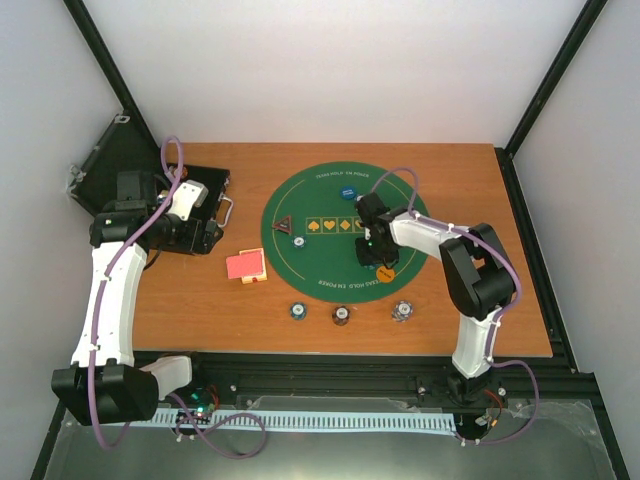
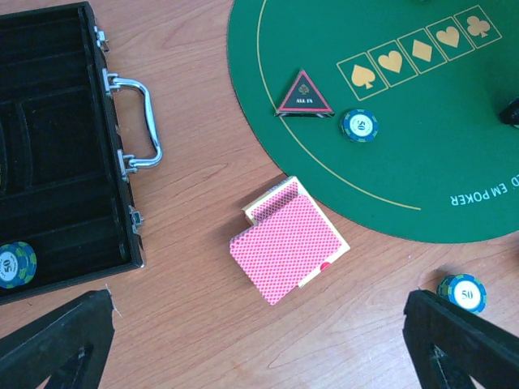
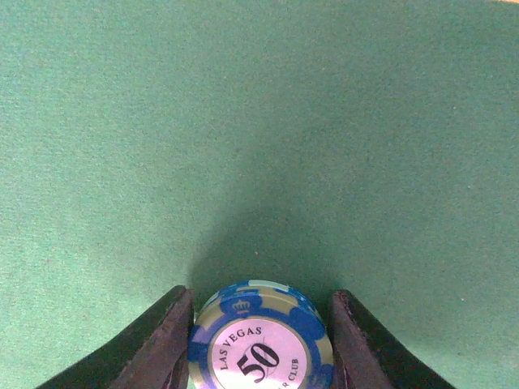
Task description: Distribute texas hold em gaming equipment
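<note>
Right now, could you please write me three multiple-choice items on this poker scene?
1. Where is the deck? A in the case; B held aloft; C on the table beside the mat.
2. How many chips lie on the bare table? A one; B three; C five.
3. The right end effector is: A shut on a chip; B open, empty; C holding a card.
C: the deck lies on wood, off the mat. B: three in a row by the near edge. A: its fingers clamp the chip.
</note>
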You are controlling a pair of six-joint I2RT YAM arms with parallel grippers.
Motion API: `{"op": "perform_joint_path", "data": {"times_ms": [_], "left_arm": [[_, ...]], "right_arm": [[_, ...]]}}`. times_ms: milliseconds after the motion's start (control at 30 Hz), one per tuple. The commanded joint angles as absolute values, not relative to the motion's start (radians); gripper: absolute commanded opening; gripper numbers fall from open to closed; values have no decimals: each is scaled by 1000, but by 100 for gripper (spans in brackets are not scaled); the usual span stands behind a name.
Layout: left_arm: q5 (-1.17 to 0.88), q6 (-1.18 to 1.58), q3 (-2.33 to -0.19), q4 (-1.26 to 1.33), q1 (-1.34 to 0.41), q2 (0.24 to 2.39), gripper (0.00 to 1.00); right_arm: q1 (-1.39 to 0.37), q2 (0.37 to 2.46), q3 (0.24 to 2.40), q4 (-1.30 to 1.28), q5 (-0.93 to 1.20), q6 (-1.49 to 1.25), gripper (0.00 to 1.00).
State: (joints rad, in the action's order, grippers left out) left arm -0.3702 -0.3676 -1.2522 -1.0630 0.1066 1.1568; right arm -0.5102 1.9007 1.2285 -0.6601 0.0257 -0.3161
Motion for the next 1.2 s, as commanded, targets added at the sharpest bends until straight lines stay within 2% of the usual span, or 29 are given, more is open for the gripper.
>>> {"op": "perform_joint_path", "data": {"times_ms": [0, 133, 267, 333, 500, 633, 767, 967, 1167], "left_arm": [[-378, -378, -1281, -1063, 112, 1160, 100], [-383, -375, -1282, -1062, 112, 1158, 100], [-384, -374, -1283, -1065, 112, 1157, 100], [-385, -374, -1282, -1068, 112, 1153, 100], [-383, -377, -1274, -1067, 112, 1148, 100], [-392, -370, -1277, -1063, 112, 1154, 100], [-399, -364, -1283, -1062, 112, 1157, 100], [-407, -365, -1273, -1058, 112, 1155, 100], [-415, -360, -1271, -1057, 112, 1154, 100]], "right_arm": [[-513, 1885, 1184, -646, 7, -333, 21], [-522, 1867, 1167, -648, -2, -341, 28], [-536, 1868, 1172, -659, -13, -347, 42], [-540, 1860, 1182, -670, -32, -351, 55], [-547, 1776, 1231, -723, -91, -357, 71], [-588, 1701, 1298, -796, -145, -359, 76], [-713, 1645, 1326, -864, -183, -393, 80], [-934, 1576, 1233, -862, -164, -510, 87], [-1012, 1565, 1110, -816, -141, -581, 87]]}}
